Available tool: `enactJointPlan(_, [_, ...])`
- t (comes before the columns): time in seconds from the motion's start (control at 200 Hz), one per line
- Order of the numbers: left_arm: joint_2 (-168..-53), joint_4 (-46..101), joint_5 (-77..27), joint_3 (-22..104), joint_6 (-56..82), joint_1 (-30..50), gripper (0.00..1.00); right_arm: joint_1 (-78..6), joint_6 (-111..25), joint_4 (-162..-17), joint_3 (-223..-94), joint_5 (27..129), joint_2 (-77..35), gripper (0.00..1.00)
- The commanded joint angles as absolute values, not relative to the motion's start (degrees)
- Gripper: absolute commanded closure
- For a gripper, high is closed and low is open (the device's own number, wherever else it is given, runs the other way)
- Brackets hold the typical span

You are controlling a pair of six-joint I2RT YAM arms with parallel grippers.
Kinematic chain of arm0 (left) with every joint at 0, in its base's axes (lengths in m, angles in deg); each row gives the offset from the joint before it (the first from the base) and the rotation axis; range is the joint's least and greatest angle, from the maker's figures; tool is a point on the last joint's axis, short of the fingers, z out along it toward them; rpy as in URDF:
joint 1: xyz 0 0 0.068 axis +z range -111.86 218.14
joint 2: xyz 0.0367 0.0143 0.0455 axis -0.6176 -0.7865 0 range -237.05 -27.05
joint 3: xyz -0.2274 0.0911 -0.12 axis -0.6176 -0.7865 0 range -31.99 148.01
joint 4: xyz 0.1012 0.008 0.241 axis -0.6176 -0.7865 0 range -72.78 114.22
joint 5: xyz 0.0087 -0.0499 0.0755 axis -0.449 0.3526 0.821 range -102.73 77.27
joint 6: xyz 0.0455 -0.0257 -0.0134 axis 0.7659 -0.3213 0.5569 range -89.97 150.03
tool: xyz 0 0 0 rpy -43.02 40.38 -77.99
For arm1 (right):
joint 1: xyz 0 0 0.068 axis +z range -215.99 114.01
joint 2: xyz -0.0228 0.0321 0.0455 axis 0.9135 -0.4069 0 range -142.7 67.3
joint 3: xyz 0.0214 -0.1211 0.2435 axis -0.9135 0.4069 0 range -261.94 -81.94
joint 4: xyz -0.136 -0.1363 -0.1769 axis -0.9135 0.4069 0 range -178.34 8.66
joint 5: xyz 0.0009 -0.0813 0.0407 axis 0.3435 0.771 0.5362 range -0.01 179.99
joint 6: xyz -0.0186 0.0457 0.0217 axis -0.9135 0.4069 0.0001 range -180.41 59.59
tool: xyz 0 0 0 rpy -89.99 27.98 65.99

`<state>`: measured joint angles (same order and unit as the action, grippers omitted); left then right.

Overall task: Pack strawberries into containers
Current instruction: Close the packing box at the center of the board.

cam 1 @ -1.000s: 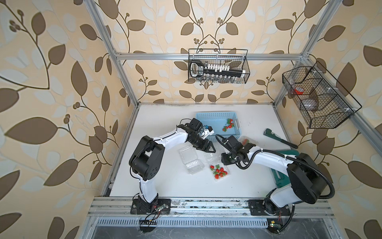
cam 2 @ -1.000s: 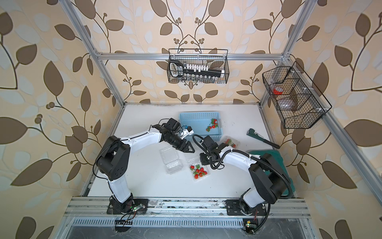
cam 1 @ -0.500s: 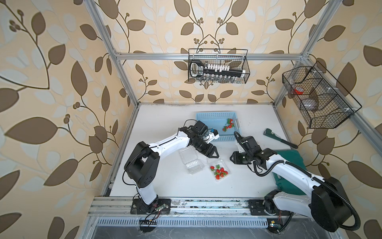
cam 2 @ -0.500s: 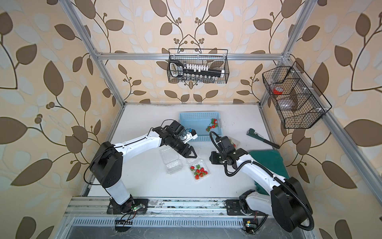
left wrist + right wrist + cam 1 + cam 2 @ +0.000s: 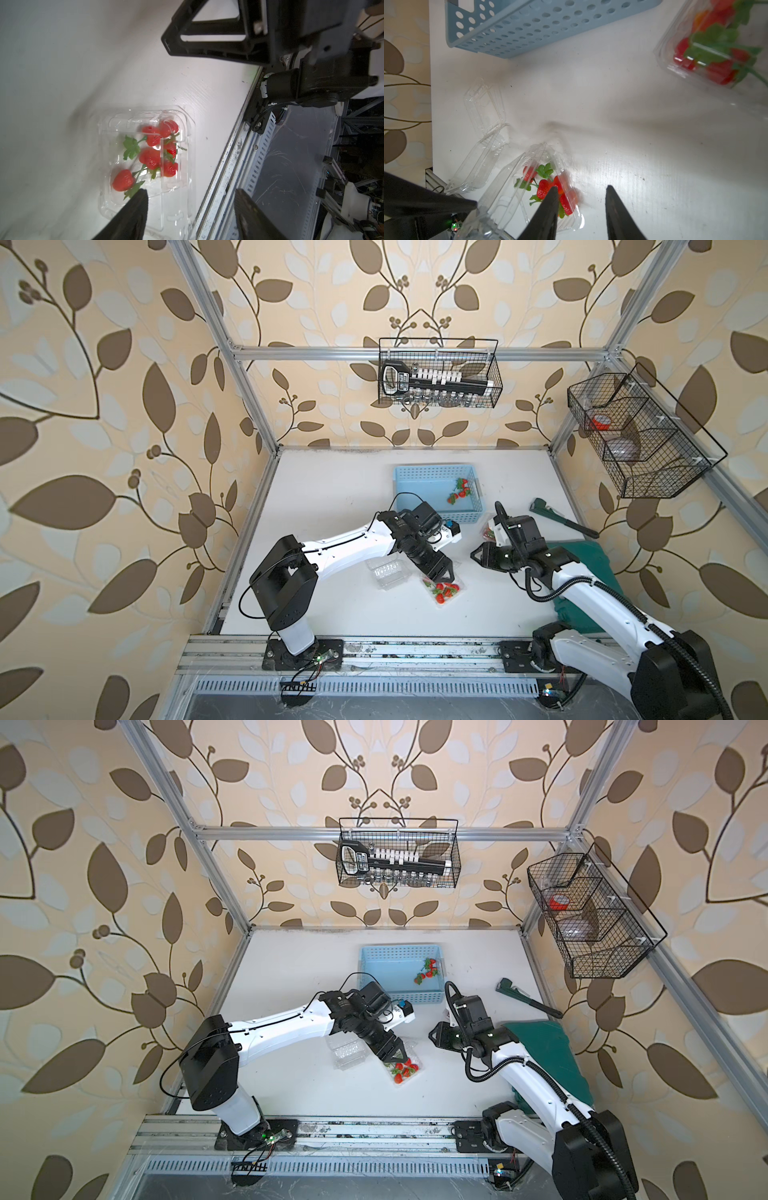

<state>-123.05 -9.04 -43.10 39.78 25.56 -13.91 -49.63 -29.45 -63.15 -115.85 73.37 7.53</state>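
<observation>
Now that your left gripper (image 5: 190, 190) swings over filled container (image 5: 190, 145), jaws apart, right gripper (image 5: 581, 187) waits nearby, spread, empty; lid-closing likely next.

The right arm (image 5: 590, 597) hides most of the packed container (image 5: 488, 531) at five o'clock of the basket (image 5: 461, 515); the right wrist view crops it. Contents of the wire rack (image 5: 648, 456) are too small to tell.

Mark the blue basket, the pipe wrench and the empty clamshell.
blue basket (image 5: 424, 485): in a top view, bare floor.
pipe wrench (image 5: 567, 523): in a top view, mid-handle.
empty clamshell (image 5: 388, 573): in a top view, its middle.
</observation>
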Motion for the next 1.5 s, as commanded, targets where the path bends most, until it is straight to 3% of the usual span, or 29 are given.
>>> enactJointPlan(0.0, [-122.99,-10.10,-40.45,41.40,25.25,-16.04,0.33,-51.86,-29.12,-63.07,-113.99,69.63,9.59,0.62])
enactJointPlan(0.175, [-126.53,-9.58,-37.20,39.61,25.56,-19.25,0.33,-53.50,-30.57,-65.44,-112.20,61.73,8.56,0.60])
enactJointPlan(0.415, [-130.88,-7.22,-35.61,38.55,25.23,-22.27,0.34,-53.20,-32.08,-66.24,-111.91,58.55,7.38,0.59])
enactJointPlan(0.7, [-131.46,-6.32,-34.88,37.99,25.72,-22.58,0.34,-44.44,-28.30,-67.87,-109.37,63.56,3.08,0.59])
enactJointPlan(0.905, [-131.28,-5.57,-34.88,37.11,25.67,-22.59,0.34,-44.27,-25.84,-65.22,-107.13,68.88,7.34,0.59])
enactJointPlan(1.5, [-130.76,-4.53,-34.62,36.13,25.61,-22.59,0.35,-44.06,-20.61,-69.61,-101.81,66.55,8.94,0.66])
